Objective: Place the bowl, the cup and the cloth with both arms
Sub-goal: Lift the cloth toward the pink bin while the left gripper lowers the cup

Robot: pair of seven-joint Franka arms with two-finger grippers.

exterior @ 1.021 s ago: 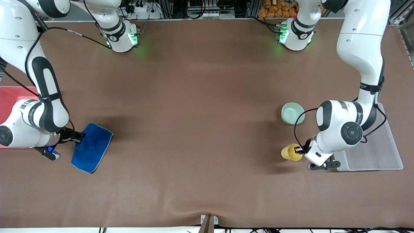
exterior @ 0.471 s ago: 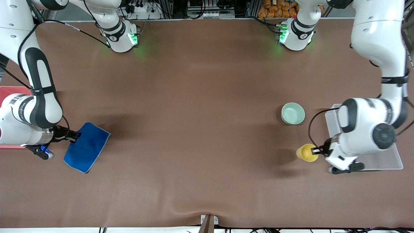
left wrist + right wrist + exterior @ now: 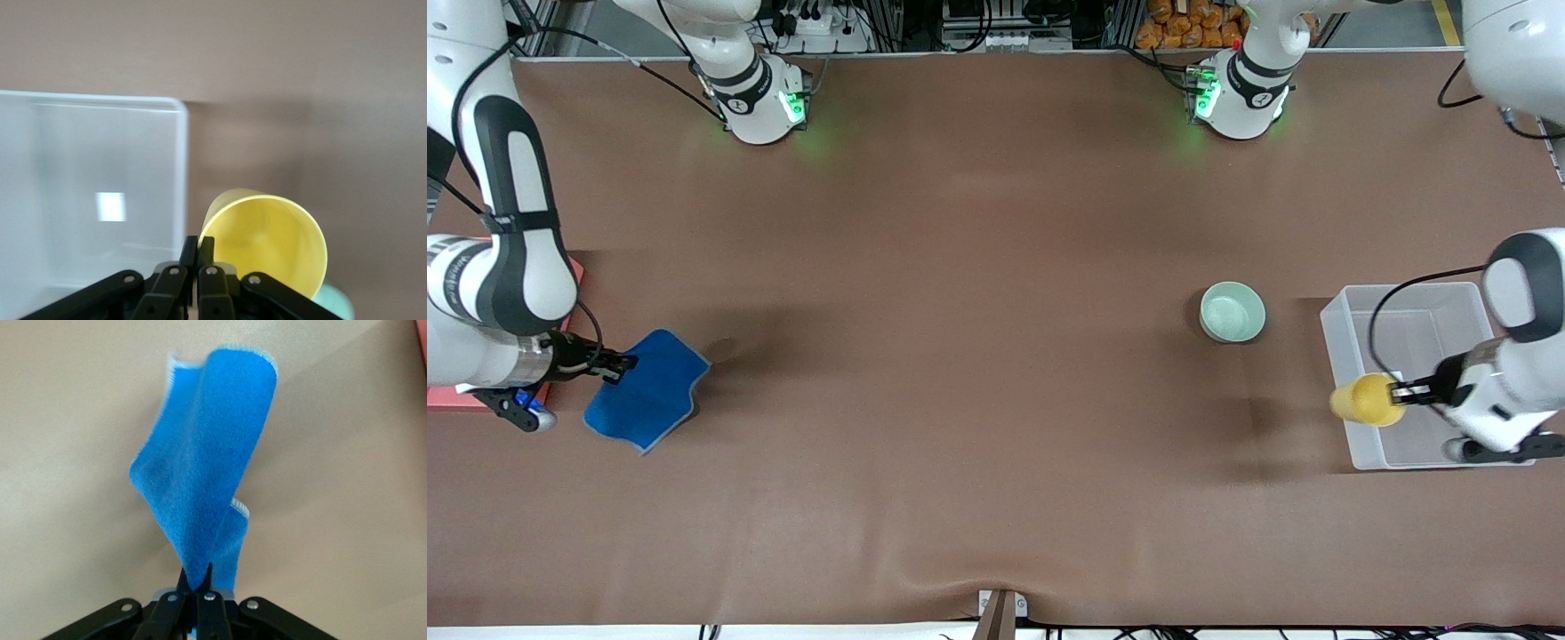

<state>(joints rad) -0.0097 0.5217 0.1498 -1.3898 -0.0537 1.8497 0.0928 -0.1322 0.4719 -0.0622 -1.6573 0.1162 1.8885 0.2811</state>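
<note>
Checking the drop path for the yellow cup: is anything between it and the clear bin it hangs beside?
Nothing visible does. The left hand is shut on the cup, which hangs over the rim of the clear bin, and the bin's floor looks bare. The bowl sits apart on the table.

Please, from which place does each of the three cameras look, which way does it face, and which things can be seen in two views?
Front view: high across the table, facing both arms' bases; left gripper holds the cup, right gripper the cloth.
Left wrist view: on the left wrist, looking past its shut fingers at cup and clear bin.
Right wrist view: on the right wrist, looking at the hanging cloth.
Shared: cup, bin and cloth each appear in the front view too.
</note>
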